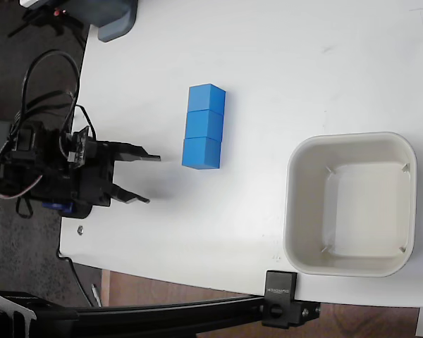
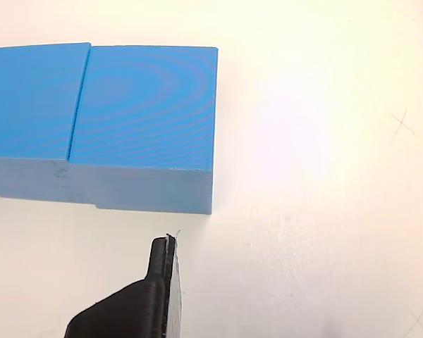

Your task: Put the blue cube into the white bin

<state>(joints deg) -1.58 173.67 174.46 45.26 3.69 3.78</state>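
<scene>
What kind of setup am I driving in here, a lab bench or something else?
Probably a lab test bench: a bare white table holding only three blue cubes in a row and a white bin, with loose cables behind the open gripper.

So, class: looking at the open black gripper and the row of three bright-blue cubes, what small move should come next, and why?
Probably a short advance toward the nearest bright-blue cube. The open black two-finger gripper is apart from the row and holds nothing, and the square cream-white plastic bin is empty. In the fixed view that end cube lies slightly above the gap between the fingers, so a small sideways correction seems needed.
</scene>
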